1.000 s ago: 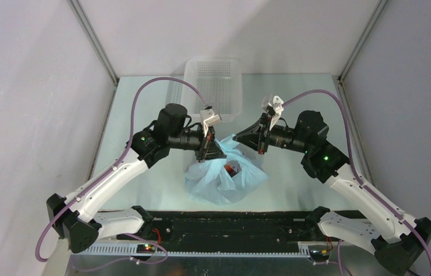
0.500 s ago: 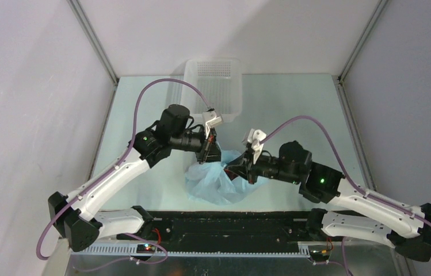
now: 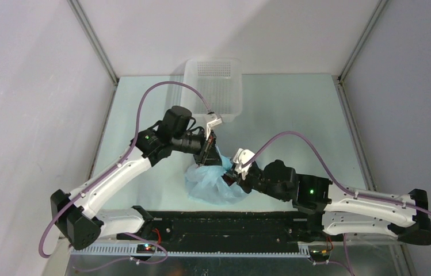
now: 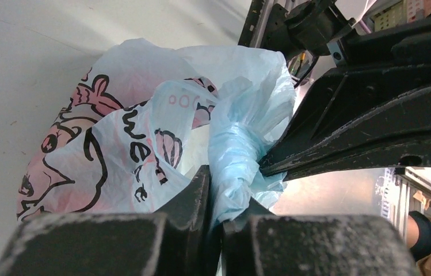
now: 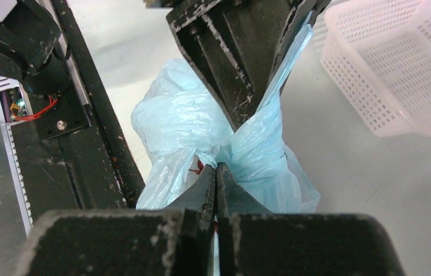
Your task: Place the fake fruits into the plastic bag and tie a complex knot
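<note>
The right gripper [image 3: 231, 177] has swung low across to the plastic bag [image 3: 210, 190], just this side of the basket [image 3: 216, 86], clenched shut in its folds; the left gripper [image 3: 207, 156] grasps the twisted neck [image 4: 239, 155], so the knot looks begun, not finished

The plastic bag [image 3: 210, 187], thin light-blue film printed with pink and black cartoon figures, slumps on the tabletop [image 3: 293, 115] toward 6 o'clock. Its top is gathered into a twisted knot [image 4: 237, 155] rising toward 12 o'clock. A red speck [image 5: 195, 169] shows at the neck; whether it is fruit is unclear.
</note>
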`<state>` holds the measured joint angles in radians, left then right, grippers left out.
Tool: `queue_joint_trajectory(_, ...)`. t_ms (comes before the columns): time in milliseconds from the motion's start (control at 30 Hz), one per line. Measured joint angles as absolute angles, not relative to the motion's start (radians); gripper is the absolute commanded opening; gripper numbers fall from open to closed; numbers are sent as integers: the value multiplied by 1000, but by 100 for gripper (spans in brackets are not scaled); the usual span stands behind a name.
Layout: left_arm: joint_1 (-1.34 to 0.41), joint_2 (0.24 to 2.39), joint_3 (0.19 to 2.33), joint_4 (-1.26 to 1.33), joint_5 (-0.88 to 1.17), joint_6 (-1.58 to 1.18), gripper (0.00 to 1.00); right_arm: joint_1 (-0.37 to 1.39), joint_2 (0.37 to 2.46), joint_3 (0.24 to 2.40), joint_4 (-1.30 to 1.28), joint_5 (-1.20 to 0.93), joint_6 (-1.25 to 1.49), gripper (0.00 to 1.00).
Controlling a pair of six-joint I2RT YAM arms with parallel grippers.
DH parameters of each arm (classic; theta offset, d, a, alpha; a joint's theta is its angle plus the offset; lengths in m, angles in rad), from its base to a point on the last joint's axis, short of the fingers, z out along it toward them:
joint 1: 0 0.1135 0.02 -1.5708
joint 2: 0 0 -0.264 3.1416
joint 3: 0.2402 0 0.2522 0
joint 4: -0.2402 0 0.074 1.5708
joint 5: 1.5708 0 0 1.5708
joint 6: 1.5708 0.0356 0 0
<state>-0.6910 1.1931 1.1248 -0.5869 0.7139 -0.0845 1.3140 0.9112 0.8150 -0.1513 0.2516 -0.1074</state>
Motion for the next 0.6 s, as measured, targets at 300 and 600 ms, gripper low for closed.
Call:
queue_joint_trajectory(300, -680, 1172, 1125, -596, 715, -124, 46, 1342, 913, 802, -168, 266, -137, 0)
queue_joint_trajectory(600, -680, 1163, 1125, -592, 738, -186, 51, 1346, 915, 801, -168, 273, -152, 0)
